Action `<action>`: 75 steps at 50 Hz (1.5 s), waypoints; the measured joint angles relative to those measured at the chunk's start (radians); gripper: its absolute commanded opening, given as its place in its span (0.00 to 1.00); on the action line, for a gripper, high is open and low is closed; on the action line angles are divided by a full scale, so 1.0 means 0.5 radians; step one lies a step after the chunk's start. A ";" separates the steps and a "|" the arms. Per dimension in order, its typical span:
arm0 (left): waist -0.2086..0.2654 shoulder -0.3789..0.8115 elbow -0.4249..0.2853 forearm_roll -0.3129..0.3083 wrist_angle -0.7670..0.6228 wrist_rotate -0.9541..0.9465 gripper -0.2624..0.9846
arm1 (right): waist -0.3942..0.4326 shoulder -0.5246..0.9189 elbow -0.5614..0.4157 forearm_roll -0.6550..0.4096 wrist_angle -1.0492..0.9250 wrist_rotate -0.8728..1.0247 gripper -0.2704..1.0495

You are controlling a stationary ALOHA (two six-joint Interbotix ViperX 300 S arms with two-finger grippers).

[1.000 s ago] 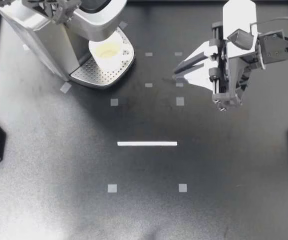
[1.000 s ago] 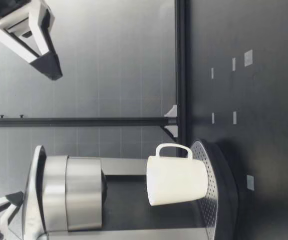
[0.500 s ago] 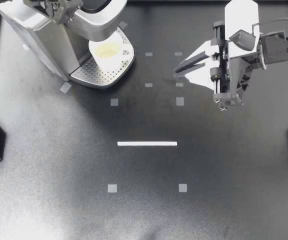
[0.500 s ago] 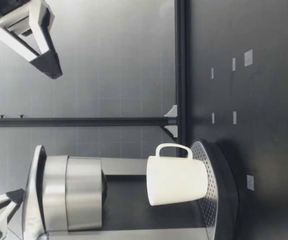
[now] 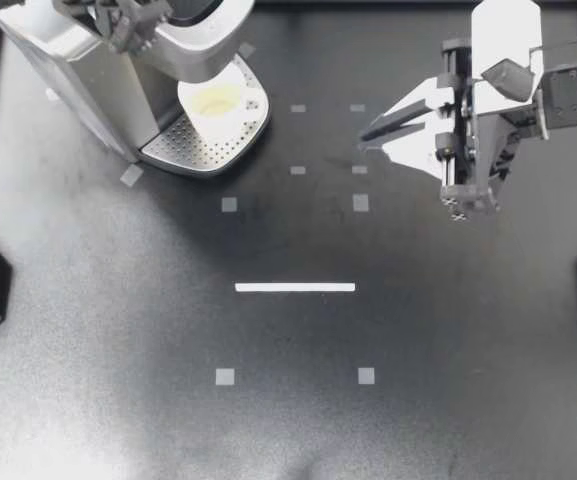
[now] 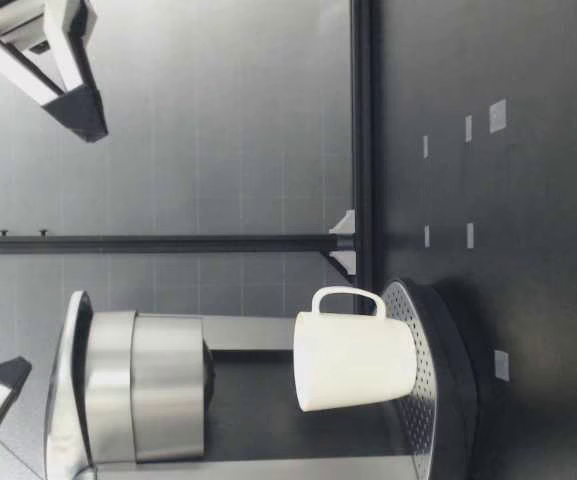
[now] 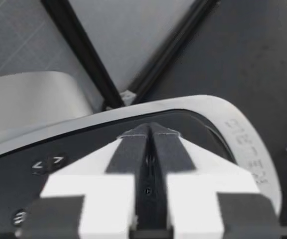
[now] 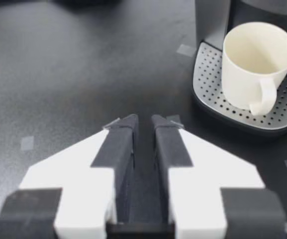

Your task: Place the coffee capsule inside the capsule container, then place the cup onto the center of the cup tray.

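Cup [image 5: 215, 103] stands upright on the cup tray [image 5: 183, 152], clear of its front rim. Left gripper [image 5: 126, 24] is clenched empty over the coffee machine [image 5: 78, 70]. Right gripper [image 5: 365, 142], closed and empty, hangs above open table [image 5: 298, 420].

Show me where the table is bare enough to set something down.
Bare: the whole stretch of table around the white tape line, edge to edge. Crowded: the corner where the coffee machine, cup tray and cup stand; my right pincer hangs above the right side.

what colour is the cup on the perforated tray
The cup is plain white, no pattern. It shows best in the right wrist view.
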 measured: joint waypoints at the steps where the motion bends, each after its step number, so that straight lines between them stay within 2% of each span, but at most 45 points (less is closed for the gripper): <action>1: -0.003 0.006 0.000 0.000 0.000 0.003 0.28 | 0.000 0.003 0.000 0.003 0.003 0.000 0.41; 37: -0.012 0.077 -0.040 0.025 0.117 0.009 0.28 | 0.031 0.000 0.009 0.003 -0.009 0.000 0.41; 57: -0.031 0.147 -0.144 0.077 0.288 0.021 0.28 | 0.031 -0.003 0.031 0.003 -0.012 -0.003 0.41; 75: -0.031 0.156 -0.163 0.083 0.362 0.021 0.28 | 0.031 -0.003 0.034 0.000 -0.025 -0.003 0.41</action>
